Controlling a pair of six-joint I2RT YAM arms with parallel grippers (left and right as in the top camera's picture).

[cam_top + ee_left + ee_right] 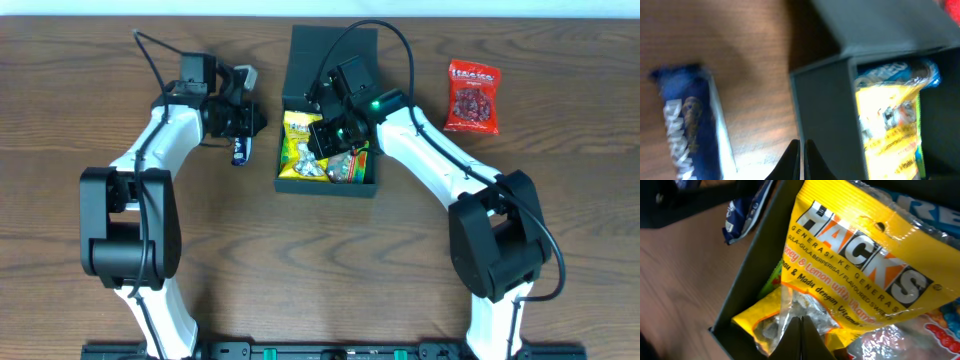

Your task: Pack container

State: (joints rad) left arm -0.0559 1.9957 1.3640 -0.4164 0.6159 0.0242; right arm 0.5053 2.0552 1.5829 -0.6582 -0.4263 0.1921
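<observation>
Overhead faces down; close wrist views share the container (312,58).

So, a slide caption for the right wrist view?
Right gripper, fingers together, over a yellow sweets bag in the dark box.

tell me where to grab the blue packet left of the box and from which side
Pinch the blue packet across its narrow width, near mid-length, coming straight down from above. It lies flat on the table, long and slim, so the left claw, close by, can probably span it. Both long edges sit clear of the container wall.
</observation>
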